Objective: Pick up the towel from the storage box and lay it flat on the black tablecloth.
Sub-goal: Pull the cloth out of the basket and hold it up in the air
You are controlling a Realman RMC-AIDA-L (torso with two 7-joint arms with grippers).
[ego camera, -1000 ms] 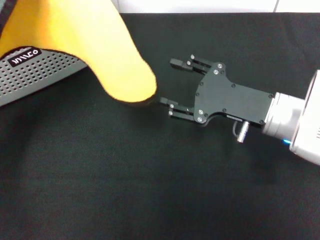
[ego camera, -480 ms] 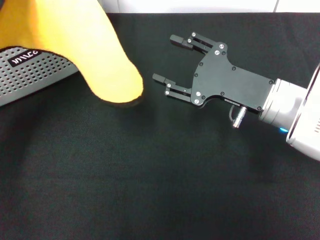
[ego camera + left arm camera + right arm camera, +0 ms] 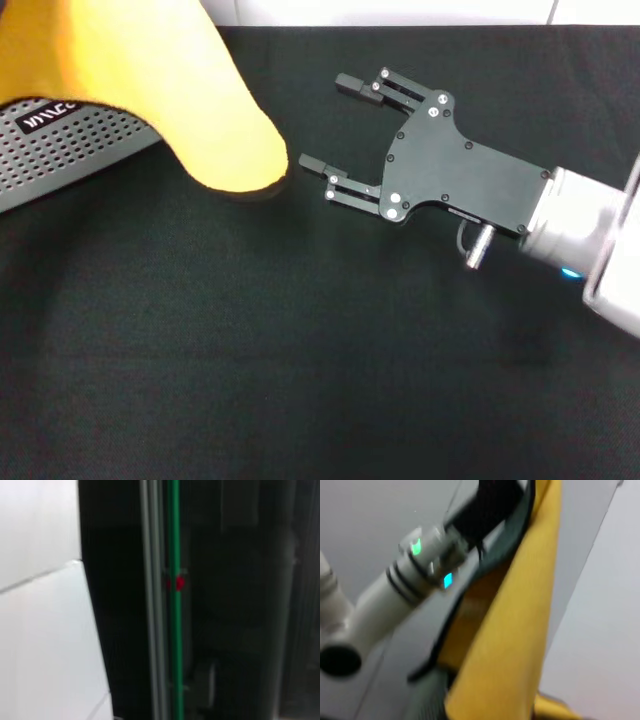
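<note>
Overhead, towel point(image 3: 150, 90): soft yellow-orange fold draped past storage box point(image 3: 70, 150) rim.
Right gripper point(image 3: 330, 135): jaws spread, beside rounded hanging corner.
Black tablecloth point(image 3: 300, 380): matte, bare room in front.

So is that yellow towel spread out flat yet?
No. The towel hangs in a draped fold over the storage box, its tip above the black tablecloth.

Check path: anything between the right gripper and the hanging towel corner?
Nothing visible. The right gripper is open, fingers pointing at the towel, with only bare black tablecloth in the gap. The storage box sits behind the towel, off that line.
</note>
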